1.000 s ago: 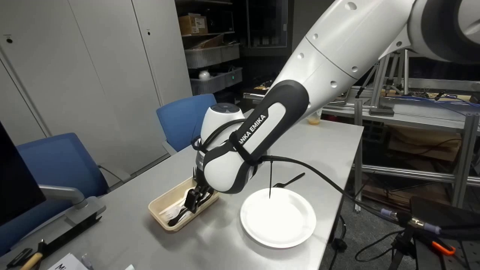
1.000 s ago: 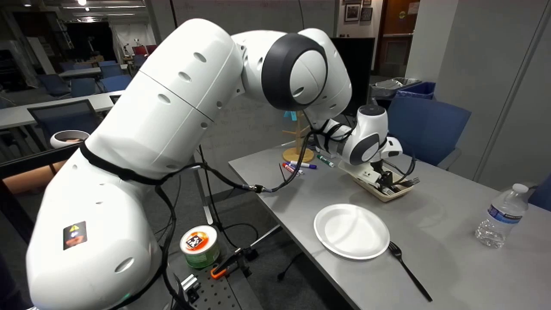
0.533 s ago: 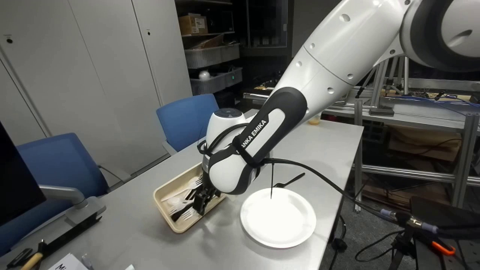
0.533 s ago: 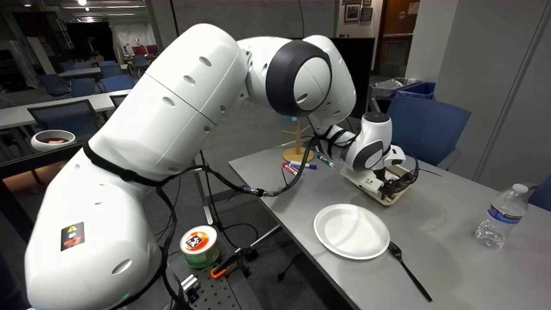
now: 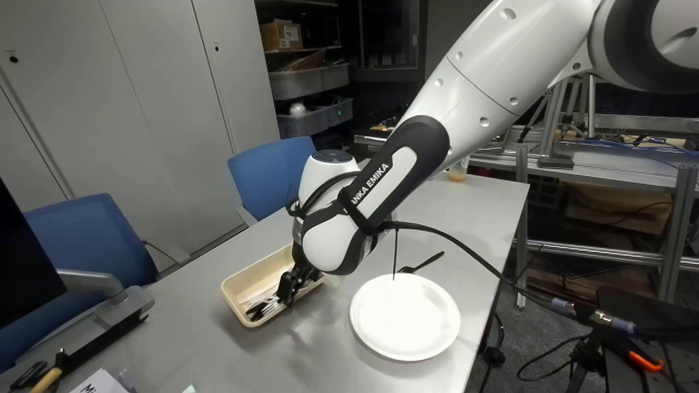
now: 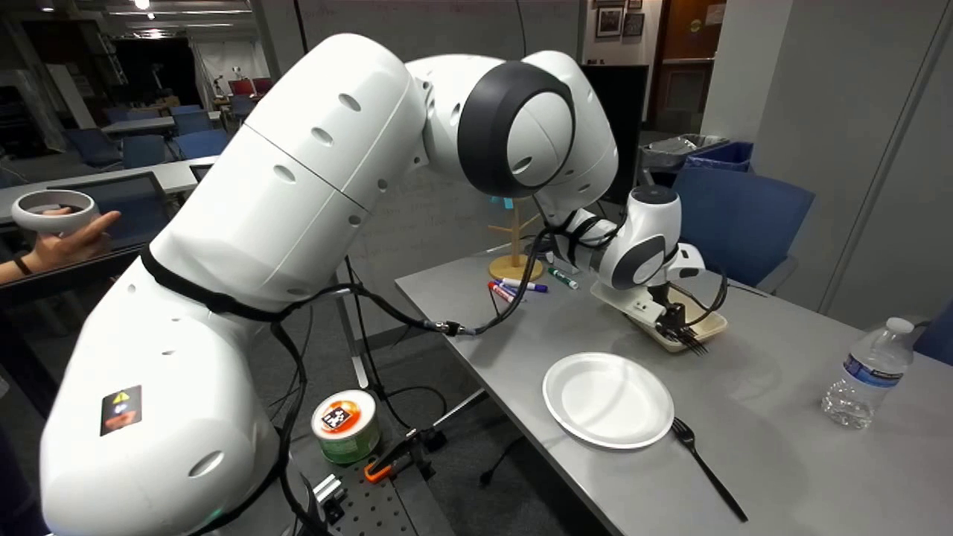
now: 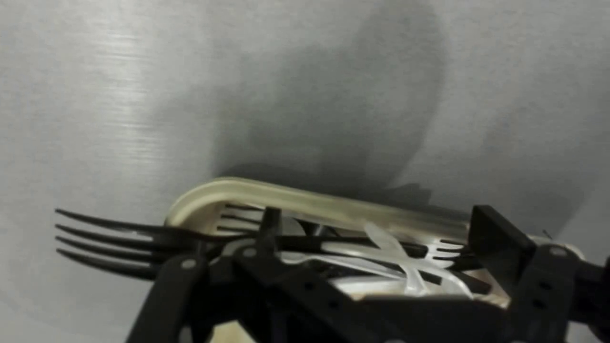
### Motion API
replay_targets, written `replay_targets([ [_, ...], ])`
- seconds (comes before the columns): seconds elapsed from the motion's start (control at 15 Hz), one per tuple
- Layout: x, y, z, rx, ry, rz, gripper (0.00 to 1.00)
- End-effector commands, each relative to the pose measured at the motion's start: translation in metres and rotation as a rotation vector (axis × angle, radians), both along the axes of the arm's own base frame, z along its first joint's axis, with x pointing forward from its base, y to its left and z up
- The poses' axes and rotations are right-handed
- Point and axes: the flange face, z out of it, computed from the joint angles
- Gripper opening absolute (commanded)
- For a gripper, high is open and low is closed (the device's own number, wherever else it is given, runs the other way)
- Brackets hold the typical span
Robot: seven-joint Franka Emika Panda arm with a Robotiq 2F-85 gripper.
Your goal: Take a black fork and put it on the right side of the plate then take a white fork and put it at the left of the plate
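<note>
Claw [image 7: 376, 231]: jaws stand wide apart over a tan rectangular tray [image 7: 286, 194] of mixed black and white plastic utensils [image 7: 393, 255]. At the left of the wrist view, the tines of a black four-tined fork [image 7: 159, 242] project past the tray's rim; whether this fork touches the claw cannot be told. Left to right in an exterior view: coloured marker pens [image 6: 531, 286] lie on the flat grey table [image 6: 789, 469]; a round white shallow-rimmed plate [image 6: 608, 402] sits near the tray; a slim all-black plastic fork [image 6: 709, 469] lies just beside the plate, tines toward it; a clear plastic bottle with a blue label [image 6: 867, 372] stands at the right.
</note>
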Motion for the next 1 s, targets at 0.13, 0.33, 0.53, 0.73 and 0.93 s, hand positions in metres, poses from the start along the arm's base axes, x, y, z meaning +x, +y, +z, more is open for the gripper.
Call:
replay_targets([
  [0.13,-0.003,0.010,0.029,0.033,-0.011,0.041,1.00],
  [0.33,0.004,0.012,0.036,0.029,-0.038,0.048,1.00],
  [0.53,0.017,0.010,0.036,0.021,-0.060,0.032,1.00],
  [0.73,0.027,0.010,0.035,0.020,-0.070,0.019,1.00],
  [0.93,0.038,0.008,0.027,0.010,-0.081,0.004,1.00],
])
